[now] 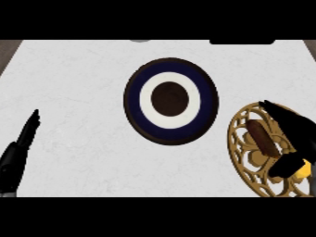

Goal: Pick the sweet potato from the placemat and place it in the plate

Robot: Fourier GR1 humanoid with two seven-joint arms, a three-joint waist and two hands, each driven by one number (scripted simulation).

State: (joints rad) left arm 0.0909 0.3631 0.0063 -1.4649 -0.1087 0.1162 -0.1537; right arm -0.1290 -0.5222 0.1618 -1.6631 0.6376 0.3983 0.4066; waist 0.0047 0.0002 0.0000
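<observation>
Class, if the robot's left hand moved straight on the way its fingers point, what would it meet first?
Nothing, as far as the view shows. The left hand points away and slightly right over bare counter, passing well left of the plate. How high it is above the counter is unclear.

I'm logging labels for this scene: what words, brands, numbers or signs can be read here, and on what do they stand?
None: no text can be read anywhere.
The plate shows only blue, white and brown rings.
The placemat, sweet potato, counter, left hand and right hand bear no writing.
</observation>
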